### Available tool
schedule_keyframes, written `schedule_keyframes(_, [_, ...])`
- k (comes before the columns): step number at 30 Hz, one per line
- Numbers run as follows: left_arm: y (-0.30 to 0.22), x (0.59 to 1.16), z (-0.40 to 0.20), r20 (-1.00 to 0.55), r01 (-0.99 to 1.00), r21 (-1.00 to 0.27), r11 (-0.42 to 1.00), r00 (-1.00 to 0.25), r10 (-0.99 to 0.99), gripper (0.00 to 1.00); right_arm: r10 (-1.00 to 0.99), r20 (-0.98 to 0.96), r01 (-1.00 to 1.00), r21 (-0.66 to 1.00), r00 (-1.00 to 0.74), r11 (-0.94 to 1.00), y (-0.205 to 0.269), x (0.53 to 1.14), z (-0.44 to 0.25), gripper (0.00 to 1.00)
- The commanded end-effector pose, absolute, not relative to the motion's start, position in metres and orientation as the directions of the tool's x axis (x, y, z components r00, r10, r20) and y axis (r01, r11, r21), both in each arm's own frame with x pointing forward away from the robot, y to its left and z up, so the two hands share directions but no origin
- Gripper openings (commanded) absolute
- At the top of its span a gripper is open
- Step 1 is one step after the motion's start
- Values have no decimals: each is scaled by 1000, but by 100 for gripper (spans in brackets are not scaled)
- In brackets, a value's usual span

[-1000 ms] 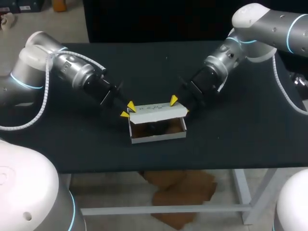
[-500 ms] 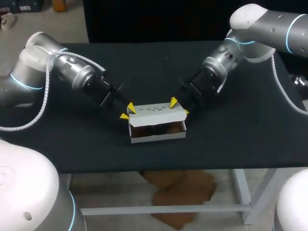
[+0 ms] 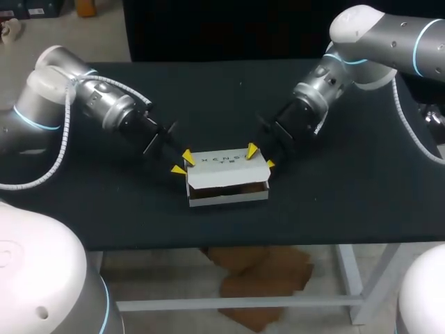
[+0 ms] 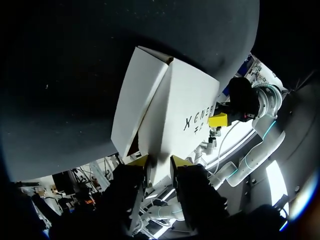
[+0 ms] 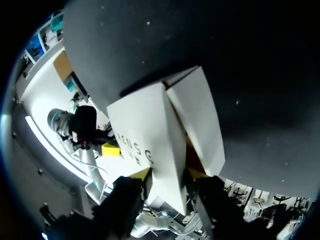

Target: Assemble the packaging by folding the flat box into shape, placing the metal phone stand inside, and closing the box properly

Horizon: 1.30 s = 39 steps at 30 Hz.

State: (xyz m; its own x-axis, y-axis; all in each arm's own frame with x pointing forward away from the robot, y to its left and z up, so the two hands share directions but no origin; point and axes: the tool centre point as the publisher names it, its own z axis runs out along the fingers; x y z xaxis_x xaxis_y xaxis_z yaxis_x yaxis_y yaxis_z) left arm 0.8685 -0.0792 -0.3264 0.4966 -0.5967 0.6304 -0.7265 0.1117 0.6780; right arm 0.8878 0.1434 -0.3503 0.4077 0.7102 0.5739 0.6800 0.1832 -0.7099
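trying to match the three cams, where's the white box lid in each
Head view: the lid sits mid-table, tilted over the box, between the left pincer and the right pincer.
Left wrist view: the lid runs ahead from between the left pincer's fingers.
Right wrist view: the lid runs ahead from between the right pincer's fingers.
Shared landmark: the dark print on the lid.

Box (image 3: 228, 167): matt white card outside, raw brown card inside (seen under lid). Table (image 3: 208, 90) under box: black, matt, faintly speckled, no sheen.

left claw (image 3: 182, 162) and right claw (image 3: 261, 156), facing inward, each part open
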Motion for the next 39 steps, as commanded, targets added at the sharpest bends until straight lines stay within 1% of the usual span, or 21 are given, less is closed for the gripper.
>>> schedule_keyframes(1, [-78, 865, -322, 629, -735, 671, 102, 491, -603, 31, 716, 571, 683, -707, 402, 181, 145, 888, -352, 47])
schedule_keyframes(3, [-78, 865, -322, 630, -740, 665, 100, 483, -608, 35, 718, 571, 684, -706, 399, 182, 145, 888, -353, 47])
schedule_keyframes(4, [-77, 864, -321, 631, -744, 661, 99, 479, -611, 39, 718, 571, 685, -705, 397, 182, 146, 888, -353, 47])
schedule_keyframes(6, [-77, 864, -320, 632, -750, 654, 95, 473, -614, 42, 721, 571, 686, -704, 393, 184, 146, 888, -353, 47])
schedule_keyframes(16, [-68, 860, -305, 647, -788, 611, 72, 445, -619, 47, 722, 578, 700, -690, 381, 183, 147, 887, -352, 47])
schedule_keyframes(22, [-61, 861, -290, 665, -828, 557, 57, 404, -629, 49, 720, 580, 704, -686, 380, 182, 146, 887, -352, 47])
schedule_keyframes(24, [-59, 862, -283, 674, -846, 530, 59, 378, -634, 53, 720, 580, 704, -686, 380, 182, 146, 887, -352, 48])
schedule_keyframes(26, [-56, 864, -275, 685, -868, 492, 70, 336, -646, 61, 720, 580, 704, -686, 380, 182, 146, 887, -352, 49])
schedule_keyframes(27, [-55, 865, -270, 692, -879, 467, 93, 298, -657, 68, 720, 580, 704, -686, 380, 182, 146, 887, -352, 49])
schedule_keyframes(29, [-54, 867, -259, 702, -899, 421, 123, 237, -672, 87, 720, 580, 704, -686, 380, 182, 146, 887, -352, 49])
schedule_keyframes(30, [-53, 868, -253, 706, -902, 401, 163, 191, -682, 95, 720, 580, 704, -686, 380, 182, 146, 887, -352, 49])
schedule_keyframes(31, [-53, 870, -249, 716, -900, 389, 199, 159, -680, 100, 720, 580, 704, -686, 380, 182, 146, 887, -352, 49])
schedule_keyframes(33, [-52, 877, -240, 714, -902, 346, 258, 75, -696, 100, 720, 580, 704, -686, 380, 182, 146, 887, -352, 49])
schedule_keyframes(36, [-55, 884, -229, 694, -871, 293, 393, -89, -714, 100, 720, 580, 704, -686, 380, 182, 146, 887, -352, 49])
schedule_keyframes(37, [-56, 885, -226, 688, -849, 266, 457, -164, -707, 100, 720, 580, 704, -686, 380, 182, 146, 887, -352, 48])
schedule_keyframes(38, [-58, 886, -222, 686, -848, 232, 476, -205, -698, 100, 720, 580, 704, -686, 380, 182, 146, 887, -352, 48])
schedule_keyframes(39, [-60, 888, -219, 676, -826, 208, 525, -267, -687, 100, 720, 580, 704, -686, 380, 182, 146, 887, -352, 48])
